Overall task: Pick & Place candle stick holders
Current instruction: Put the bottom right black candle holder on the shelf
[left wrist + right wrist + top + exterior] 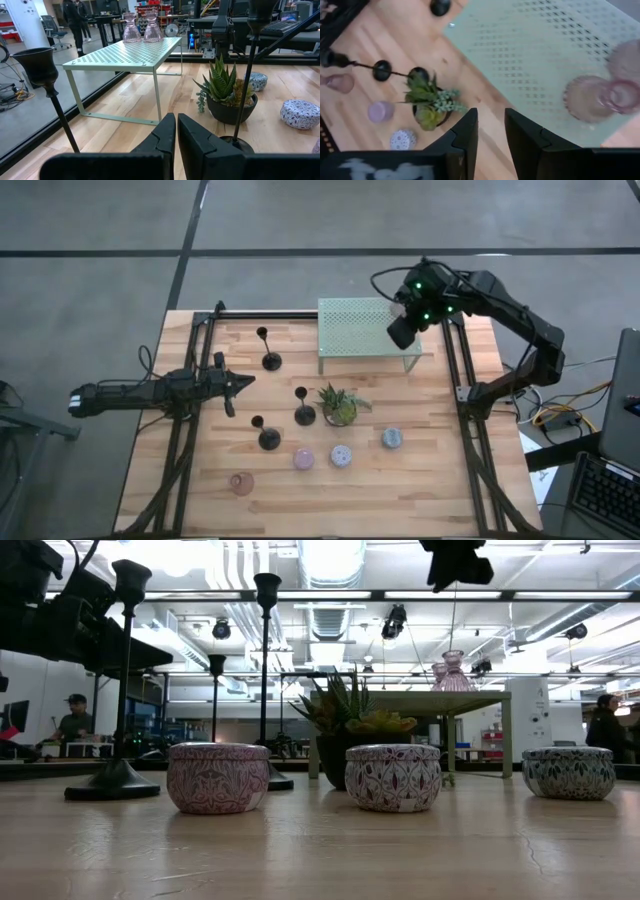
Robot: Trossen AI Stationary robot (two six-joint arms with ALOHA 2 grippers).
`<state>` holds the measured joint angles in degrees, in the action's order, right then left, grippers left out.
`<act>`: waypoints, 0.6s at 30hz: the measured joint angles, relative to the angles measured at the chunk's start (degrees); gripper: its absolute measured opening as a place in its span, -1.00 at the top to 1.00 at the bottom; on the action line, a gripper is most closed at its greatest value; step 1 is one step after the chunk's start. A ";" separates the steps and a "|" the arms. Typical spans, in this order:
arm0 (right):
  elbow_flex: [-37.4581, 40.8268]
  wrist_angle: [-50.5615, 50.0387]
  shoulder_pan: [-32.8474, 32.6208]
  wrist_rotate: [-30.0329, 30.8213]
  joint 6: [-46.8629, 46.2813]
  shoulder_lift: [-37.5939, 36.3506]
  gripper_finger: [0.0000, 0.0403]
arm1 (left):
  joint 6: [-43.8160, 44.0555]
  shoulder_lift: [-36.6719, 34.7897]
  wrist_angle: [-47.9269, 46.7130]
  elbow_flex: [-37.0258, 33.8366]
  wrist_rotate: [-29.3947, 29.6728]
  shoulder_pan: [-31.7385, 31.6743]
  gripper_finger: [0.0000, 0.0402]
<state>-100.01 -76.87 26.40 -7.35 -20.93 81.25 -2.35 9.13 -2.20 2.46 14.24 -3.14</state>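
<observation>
The table (440, 480) is pale planked wood with a satin sheen. Below the right gripper (491, 131), the rack (530, 45) is matt perforated metal (pale green paint) carrying translucent pink glass holders (587, 97). The candlesticks (120, 680) look matt black metal.

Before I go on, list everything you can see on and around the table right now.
black candlesticks: three, black, upright, table's middle-left
round holders: three, pink, lilac, blue, in a row near the plant
glass holders: two, pink, on the rack
glass holder: one, pink, on the table left of the row
plant: one, green, dark pot, table centre
mesh rack: one, pale green, table's far side
table: one, light wood
left gripper: shut, empty, left of the candlesticks
right gripper: open, empty, above the rack
</observation>
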 joint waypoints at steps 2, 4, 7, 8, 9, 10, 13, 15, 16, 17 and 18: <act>0.00 0.80 -1.71 0.00 0.14 0.00 0.58 | 0.00 0.01 0.01 0.00 0.00 0.01 0.88; 0.00 1.89 -3.41 -0.01 0.58 0.00 0.58 | 0.00 0.01 0.01 -0.01 0.00 0.01 0.88; 0.00 3.38 -6.07 0.00 1.50 0.00 0.57 | 0.00 0.00 0.00 -0.02 0.00 0.02 0.88; 0.02 3.91 -6.90 0.02 1.65 0.00 0.56 | 0.00 0.00 0.00 -0.02 0.00 0.02 0.88; 0.08 4.66 -7.81 0.04 1.64 0.00 0.55 | 0.00 0.01 0.01 0.00 0.00 0.01 0.88; 0.27 5.73 -8.72 0.08 1.64 0.00 0.55 | 0.00 0.00 0.02 0.00 0.00 0.00 0.88; 1.30 8.52 -11.39 0.25 2.29 0.00 0.52 | 0.00 0.00 0.01 -0.02 0.00 0.01 0.88; 2.25 10.04 -13.12 0.26 2.83 0.02 0.51 | 0.00 0.00 0.02 -0.01 0.00 0.00 0.88; 2.90 10.75 -13.94 0.26 2.95 0.00 0.50 | 0.00 0.00 0.02 0.00 0.00 0.02 0.88; 3.56 11.29 -14.66 0.26 2.95 0.02 0.49 | 0.00 0.00 0.00 -0.02 0.00 0.02 0.88; 4.24 11.70 -15.37 0.26 2.95 0.02 0.49 | 0.00 0.02 0.02 -0.02 0.00 0.02 0.88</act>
<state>-95.76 -65.16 11.03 -7.09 -17.98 81.27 -2.35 9.15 -2.18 2.44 14.24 -3.11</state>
